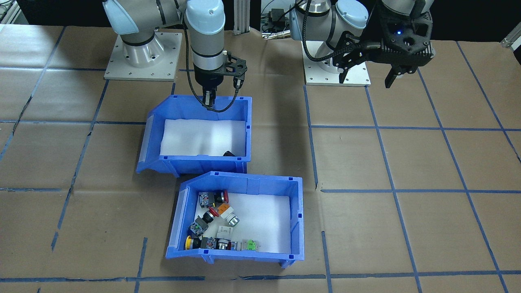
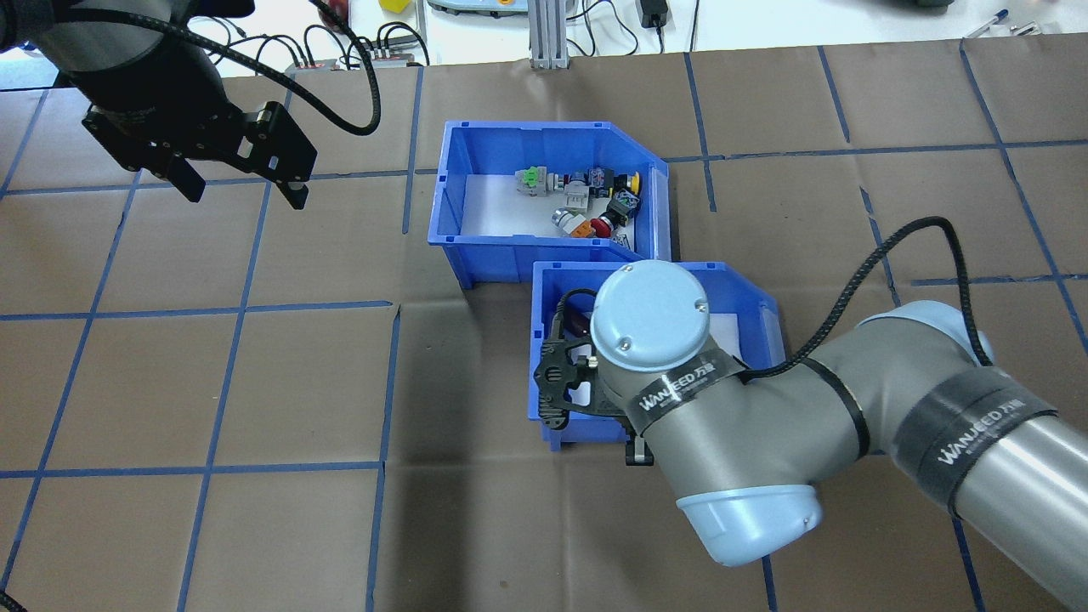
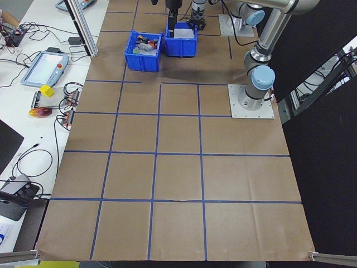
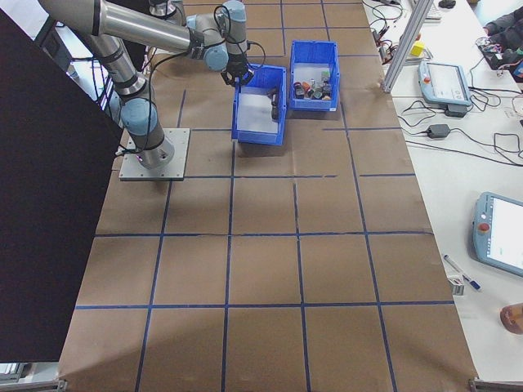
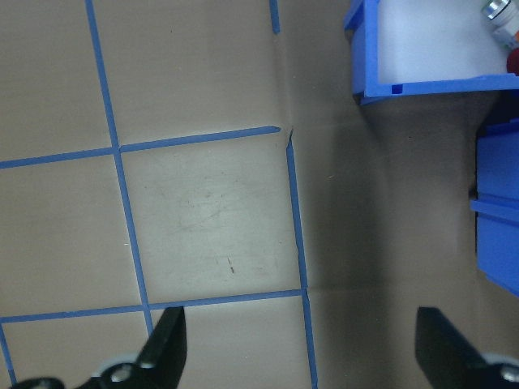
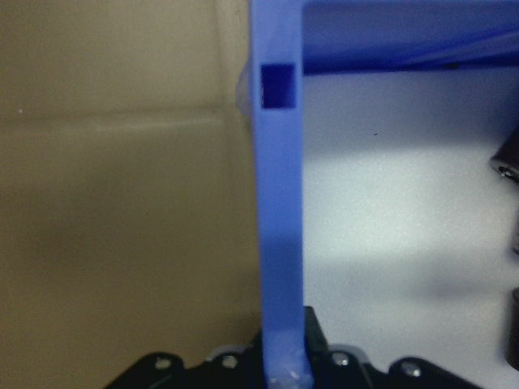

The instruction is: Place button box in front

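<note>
1. Blue button box sits on the counter just beside the other bin;
2. right gripper jaws pinch that bin's wall;
3. left gripper hangs apart, jaws spread.

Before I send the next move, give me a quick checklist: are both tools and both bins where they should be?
1. Right tool on the button box: not ok, it straddles the rear wall of the other bin.
2. Right tool clamped on that wall: yes.
3. Left tool open, empty, above bare table: ok.
4. Buttons all inside the button box: ok.
5. Gap between the bins: little or none.
</note>
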You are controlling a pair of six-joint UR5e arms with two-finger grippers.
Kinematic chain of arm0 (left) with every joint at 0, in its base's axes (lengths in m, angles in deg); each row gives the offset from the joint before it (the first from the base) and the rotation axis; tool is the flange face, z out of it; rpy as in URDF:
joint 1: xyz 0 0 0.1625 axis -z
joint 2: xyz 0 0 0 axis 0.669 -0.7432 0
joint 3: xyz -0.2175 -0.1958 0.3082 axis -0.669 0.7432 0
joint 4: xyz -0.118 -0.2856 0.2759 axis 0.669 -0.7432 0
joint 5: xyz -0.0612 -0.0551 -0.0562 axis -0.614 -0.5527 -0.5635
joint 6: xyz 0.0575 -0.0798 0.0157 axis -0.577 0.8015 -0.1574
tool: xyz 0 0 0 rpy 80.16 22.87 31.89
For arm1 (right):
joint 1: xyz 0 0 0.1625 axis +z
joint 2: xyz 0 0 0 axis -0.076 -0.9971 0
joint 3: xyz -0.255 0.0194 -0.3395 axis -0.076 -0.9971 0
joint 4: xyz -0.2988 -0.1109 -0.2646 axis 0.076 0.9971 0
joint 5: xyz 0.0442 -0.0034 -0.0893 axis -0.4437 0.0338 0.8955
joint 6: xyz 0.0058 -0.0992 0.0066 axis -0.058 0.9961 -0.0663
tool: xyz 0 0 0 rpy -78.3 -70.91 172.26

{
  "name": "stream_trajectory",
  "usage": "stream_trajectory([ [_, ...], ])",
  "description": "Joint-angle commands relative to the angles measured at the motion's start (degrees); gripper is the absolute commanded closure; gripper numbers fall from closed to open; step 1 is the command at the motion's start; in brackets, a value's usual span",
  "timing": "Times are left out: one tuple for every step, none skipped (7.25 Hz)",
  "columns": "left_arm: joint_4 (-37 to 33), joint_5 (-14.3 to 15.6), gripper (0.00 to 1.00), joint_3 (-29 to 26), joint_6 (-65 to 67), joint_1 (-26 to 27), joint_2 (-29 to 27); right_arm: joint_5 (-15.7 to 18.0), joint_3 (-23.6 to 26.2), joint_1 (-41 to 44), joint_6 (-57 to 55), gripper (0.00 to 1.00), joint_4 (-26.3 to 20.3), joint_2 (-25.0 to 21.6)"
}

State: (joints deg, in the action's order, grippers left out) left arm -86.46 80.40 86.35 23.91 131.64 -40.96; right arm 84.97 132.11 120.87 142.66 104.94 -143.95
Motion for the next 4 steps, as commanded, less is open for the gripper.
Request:
stream_trajectory([
  [0.08, -0.06, 0.02, 0.51, -3.90, 0.00, -0.27, -0.55, -1.29, 2.84, -2.18, 0.95, 0.00, 0.94],
  [0.08, 0.02, 0.02, 0.51, -3.91, 0.00, -0.36, -0.64, -1.29, 4.15, -2.36, 0.95, 0.08, 1.03],
  [-0.09, 0.11, 0.02, 0.51, -3.91, -0.09, -0.01, -0.38, -1.12, 4.86, -2.28, 0.95, -0.09, 1.03],
  [-0.18, 0.29, 0.01, 0.60, -3.91, -0.09, 0.25, -0.12, -0.85, 4.95, -1.32, 0.94, -0.18, 1.12],
])
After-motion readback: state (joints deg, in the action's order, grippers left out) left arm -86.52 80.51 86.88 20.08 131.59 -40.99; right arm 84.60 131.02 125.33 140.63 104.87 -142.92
